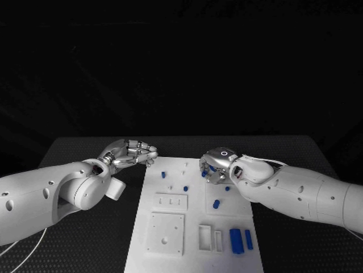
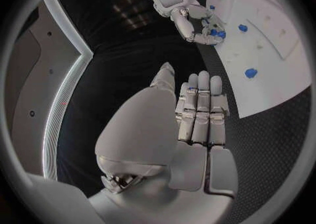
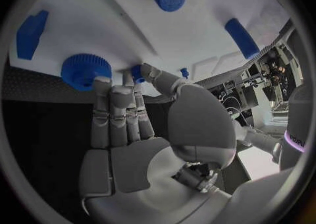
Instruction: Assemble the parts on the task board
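1. On the left, our silver many-fingered left hand [image 1: 129,153] hovers over the black table [image 1: 83,153] just beside the left edge of the white flat task board [image 1: 175,227]. Its fingers [image 2: 200,109] lie side by side, loosely curled, and hold nothing.
2. We judge it should stay clear of the board while the other hand works, ready to steady the plate if it slides.
3. In the middle of the board lie small blue plastic parts [image 1: 216,203], with longer blue blocks [image 1: 236,240] at the near right corner.
4. On the right, our silver right hand [image 1: 218,165] is over the far right part of the board, beside a round blue ribbed knob [image 3: 86,71].
5. Its fingers [image 3: 121,110] are together and curled toward the thumb, their tips at the board's edge next to the knob; the thumb reaches toward a small blue peg [image 3: 137,71]. We cannot tell whether that peg is pinched or merely touched.
6. To do this step well, we think the hand should settle thumb and fingertip squarely on the peg, lift it straight, and keep it upright over its hole before pressing.
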Motion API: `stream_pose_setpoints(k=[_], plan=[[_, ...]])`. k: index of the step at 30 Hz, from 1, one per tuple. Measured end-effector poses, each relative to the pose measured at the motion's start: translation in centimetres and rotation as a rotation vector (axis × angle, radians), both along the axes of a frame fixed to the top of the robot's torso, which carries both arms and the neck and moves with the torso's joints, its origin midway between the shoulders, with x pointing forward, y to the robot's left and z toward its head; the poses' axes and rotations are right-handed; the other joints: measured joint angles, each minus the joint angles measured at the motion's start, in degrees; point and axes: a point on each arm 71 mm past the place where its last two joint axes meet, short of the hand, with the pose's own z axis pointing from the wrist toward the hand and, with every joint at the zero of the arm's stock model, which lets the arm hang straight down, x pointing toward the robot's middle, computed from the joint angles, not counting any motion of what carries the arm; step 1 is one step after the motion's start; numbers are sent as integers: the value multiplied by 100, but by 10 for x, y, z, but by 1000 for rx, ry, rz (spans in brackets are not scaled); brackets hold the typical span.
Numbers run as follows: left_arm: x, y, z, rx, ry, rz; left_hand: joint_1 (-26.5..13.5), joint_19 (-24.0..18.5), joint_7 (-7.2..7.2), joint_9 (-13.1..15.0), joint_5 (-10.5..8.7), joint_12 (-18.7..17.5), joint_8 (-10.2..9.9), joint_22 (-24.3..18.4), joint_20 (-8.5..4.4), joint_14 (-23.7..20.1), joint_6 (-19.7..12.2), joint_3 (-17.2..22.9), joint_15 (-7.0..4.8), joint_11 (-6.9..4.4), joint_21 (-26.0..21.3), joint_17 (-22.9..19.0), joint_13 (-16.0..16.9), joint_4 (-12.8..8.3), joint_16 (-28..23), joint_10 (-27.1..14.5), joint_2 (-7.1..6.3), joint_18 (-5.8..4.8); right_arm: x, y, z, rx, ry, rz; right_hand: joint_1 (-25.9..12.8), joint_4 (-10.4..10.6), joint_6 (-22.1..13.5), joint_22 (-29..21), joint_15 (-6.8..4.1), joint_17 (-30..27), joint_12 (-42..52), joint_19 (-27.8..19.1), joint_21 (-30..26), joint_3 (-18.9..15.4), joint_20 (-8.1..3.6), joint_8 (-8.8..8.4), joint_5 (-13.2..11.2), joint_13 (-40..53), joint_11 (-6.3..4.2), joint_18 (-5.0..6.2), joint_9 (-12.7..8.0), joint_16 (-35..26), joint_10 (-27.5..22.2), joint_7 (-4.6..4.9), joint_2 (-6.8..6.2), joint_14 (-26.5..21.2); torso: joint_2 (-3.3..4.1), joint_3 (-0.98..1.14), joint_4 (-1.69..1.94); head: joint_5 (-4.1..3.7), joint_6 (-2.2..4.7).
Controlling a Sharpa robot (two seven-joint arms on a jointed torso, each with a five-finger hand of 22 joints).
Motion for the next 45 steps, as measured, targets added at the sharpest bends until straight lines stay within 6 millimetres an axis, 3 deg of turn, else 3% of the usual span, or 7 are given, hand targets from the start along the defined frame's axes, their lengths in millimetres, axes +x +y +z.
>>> stream_pose_setpoints(k=[10,19,31,45], plan=[[0,-1,0,0,1,-1,0,0,0,0,0,-21,0,-1,0,0,0,0,0,0,0,-1,0,0,0,0,0,-4,0,-1,3,13,-31,-36,-2,-11,30,-1,-1,-6,0,9,49,68,10,1,18,59,-11,0,0,0,15,-8,12,1,2,1,-4,-7,11],[2,1,0,3,0,4,0,0,0,-1,0,-21,0,-1,0,0,0,0,0,0,0,5,1,0,-22,0,0,-26,5,5,22,35,-89,-51,-1,-17,36,-1,-10,-14,-2,9,93,108,11,1,18,77,-19,0,0,22,23,-13,11,9,3,2,-3,-15,48],[2,-4,0,1,-1,-3,0,0,0,-2,0,-21,1,-2,0,0,0,0,0,0,0,4,1,0,-22,0,0,-27,10,28,26,42,-123,-48,-1,-56,40,-2,-11,-26,-12,30,117,149,-7,1,17,103,-18,-1,0,22,26,-14,10,11,11,0,4,29,50],[4,-7,4,-2,-8,-10,0,0,0,4,0,-21,2,-3,0,0,0,0,0,0,0,9,-4,0,-22,0,0,-28,13,53,28,36,-156,-40,-13,-56,51,-3,-20,-38,-30,27,144,149,-9,2,0,116,-26,0,0,43,38,-12,-2,20,33,-14,36,12,62]])
